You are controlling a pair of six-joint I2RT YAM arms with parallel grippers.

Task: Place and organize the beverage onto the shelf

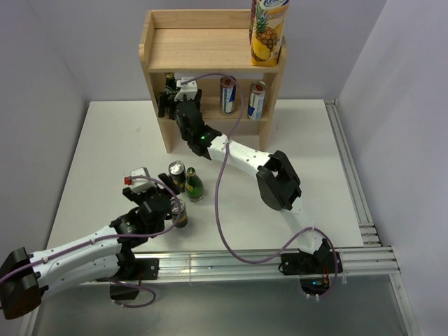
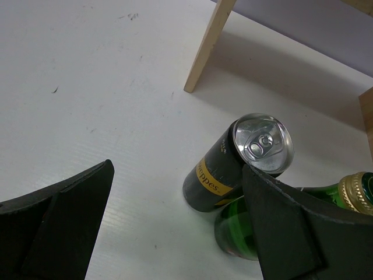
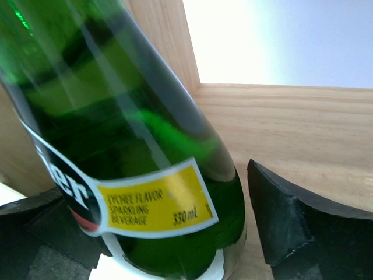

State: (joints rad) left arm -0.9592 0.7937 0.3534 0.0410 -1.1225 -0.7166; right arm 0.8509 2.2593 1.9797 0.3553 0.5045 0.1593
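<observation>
The wooden shelf (image 1: pixel 210 49) stands at the back of the table, with a pineapple juice carton (image 1: pixel 268 31) on its top board. On the lower tier, a green bottle (image 1: pixel 169 82) (image 3: pixel 116 116) stands upright at the left end. My right gripper (image 1: pixel 170 96) (image 3: pixel 157 186) is open around it, and a gap shows between the right finger (image 3: pixel 291 216) and the glass. Two cans (image 1: pixel 227 94) (image 1: pixel 257 99) stand further right on that tier. My left gripper (image 1: pixel 166 201) (image 2: pixel 176 169) is open over bare table. Ahead of it are a dark can (image 2: pixel 233 163) (image 1: pixel 176 175) and a green bottle (image 2: pixel 239 230) (image 1: pixel 194 185).
Another can (image 1: pixel 180 213) stands right beside my left gripper on the table. The shelf's left leg (image 2: pixel 210 46) rises ahead of the left wrist. A metal rail (image 1: pixel 350 175) runs along the right edge, and another along the near edge.
</observation>
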